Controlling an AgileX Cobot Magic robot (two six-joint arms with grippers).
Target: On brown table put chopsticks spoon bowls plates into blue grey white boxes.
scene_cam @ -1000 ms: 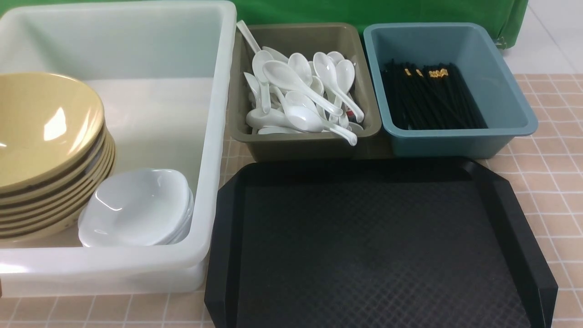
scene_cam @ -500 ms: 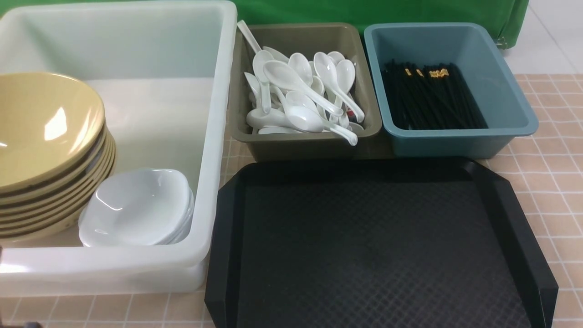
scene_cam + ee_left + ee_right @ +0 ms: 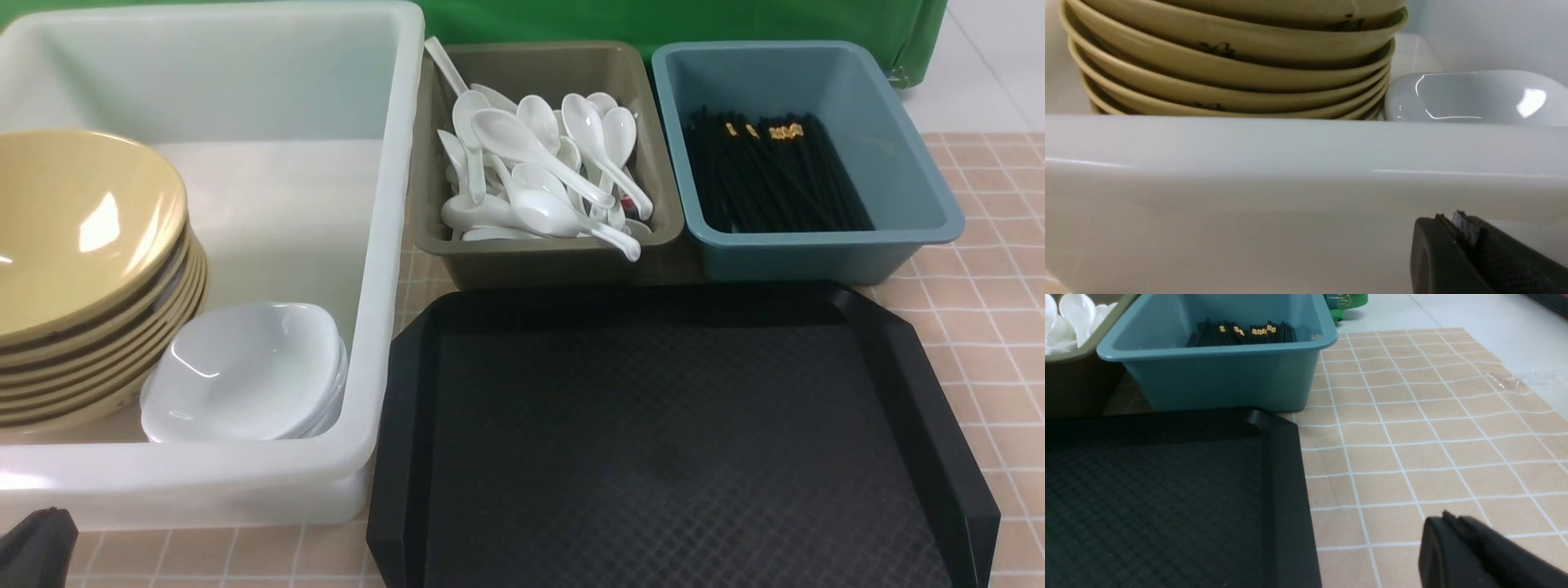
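In the big white box (image 3: 384,245) a stack of yellow bowls (image 3: 82,269) leans beside stacked white plates (image 3: 245,367). White spoons (image 3: 539,171) fill the grey box (image 3: 522,261), and black chopsticks (image 3: 767,175) lie in the blue box (image 3: 816,257). My left gripper (image 3: 1453,222) is shut and holds nothing, low outside the white box's near wall (image 3: 1249,163); its dark tip (image 3: 37,547) shows at the front view's lower left corner. My right gripper (image 3: 1447,520) is shut and holds nothing, over the brown table (image 3: 1412,437) to the right of the tray.
A flat black tray (image 3: 669,441) with raised edges lies nearest me, in front of the grey and blue boxes, with nothing on it. Tiled brown table (image 3: 980,286) shows to its right. A green cloth hangs behind the boxes.
My left gripper's tip has come down into the front view's lower left corner. The boxes and their contents have not moved.
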